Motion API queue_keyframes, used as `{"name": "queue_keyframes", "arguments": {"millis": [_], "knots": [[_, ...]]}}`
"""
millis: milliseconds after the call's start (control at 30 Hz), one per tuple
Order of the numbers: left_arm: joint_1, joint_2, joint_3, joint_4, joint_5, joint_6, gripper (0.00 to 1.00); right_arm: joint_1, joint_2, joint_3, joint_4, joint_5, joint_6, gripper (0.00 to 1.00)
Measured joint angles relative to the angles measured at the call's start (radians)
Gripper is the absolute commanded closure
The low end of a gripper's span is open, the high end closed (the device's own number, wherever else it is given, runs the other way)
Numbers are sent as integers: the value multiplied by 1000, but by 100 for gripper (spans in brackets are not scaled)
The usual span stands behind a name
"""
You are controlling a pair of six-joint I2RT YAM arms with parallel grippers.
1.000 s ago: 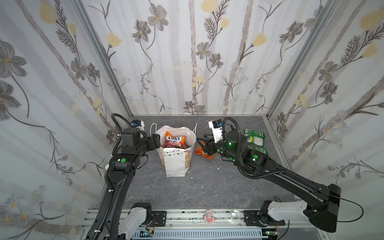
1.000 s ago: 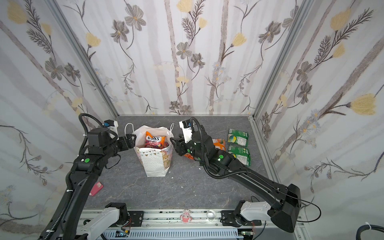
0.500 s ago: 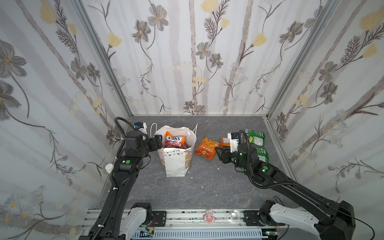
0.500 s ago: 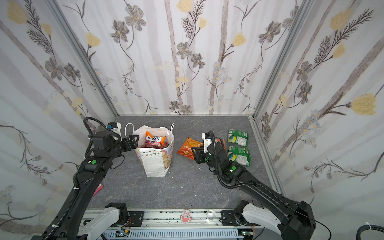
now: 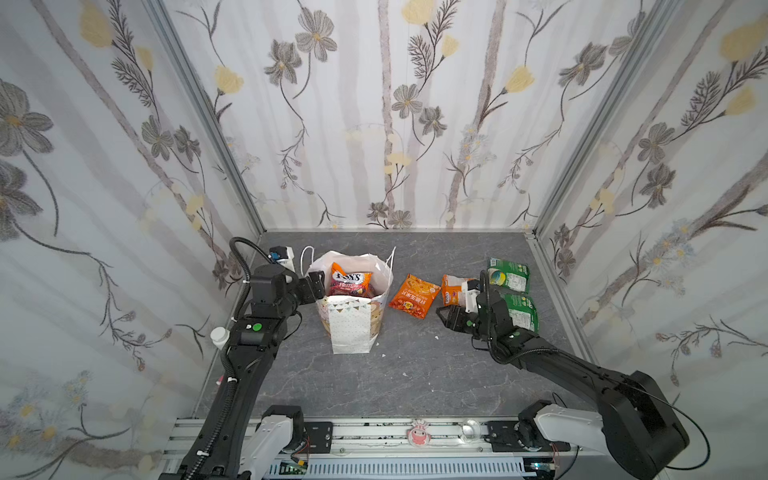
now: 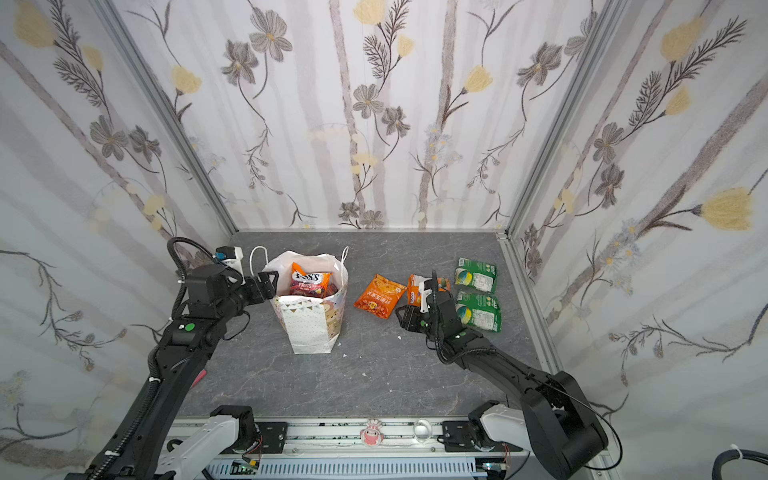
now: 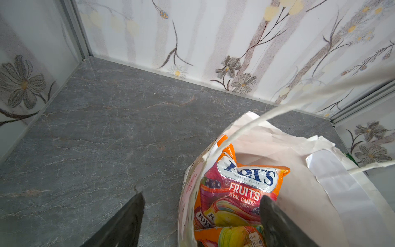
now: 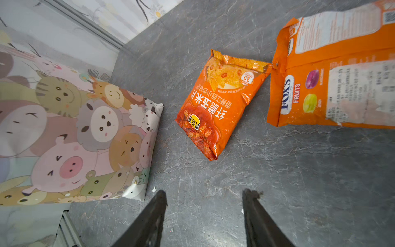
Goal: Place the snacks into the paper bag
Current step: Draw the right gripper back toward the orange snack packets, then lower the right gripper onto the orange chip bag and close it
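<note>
One packet at least was in the paper bag [image 5: 351, 328]: a multicoloured FOX'S candy bag [image 5: 350, 284] stood on end inside it, its top showing at the open mouth in both top views. Whether more snacks lay beneath it could not be told, since the bag's walls hid the lower part. The bag stood upright on the left of the grey table [image 5: 415, 374], its cord handles loose at the rim.

Four snacks lay flat on the table to the right of the bag, none of them in a grip. Nearest the bag was an orange chip packet [image 5: 414, 296]. Just beside its right corner was an orange FOX'S packet [image 8: 333, 74], printed back up and partly hidden in the top views by the right arm's wrist. Further right, by the right wall, two green packets lay one behind the other, the far one [image 5: 509, 274] and the near one [image 5: 521, 311].

The left gripper [image 7: 201, 198] stood at the bag's left rim with its jaws apart, one finger outside the wall and one inside, pinching nothing. The right gripper [image 8: 204, 196] hung empty over bare table, jaws part open, just to the near side of the orange chip packet.

By this showing the job looked less than half done, with four packets to go and the orange FOX'S packet the likely next pick.
</note>
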Motion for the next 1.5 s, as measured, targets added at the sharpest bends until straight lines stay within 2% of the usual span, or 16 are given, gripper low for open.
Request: {"name": "queue_keyframes", "arguments": {"millis": [667, 1167, 1500], "knots": [[0, -2, -5, 0, -7, 0, 16, -43, 366, 84, 202, -139, 22, 45], [0, 4, -5, 0, -3, 0, 16, -75, 560, 257, 201, -237, 14, 45], [0, 1, -5, 0, -3, 0, 15, -75, 616, 302, 172, -265, 6, 48]]}}
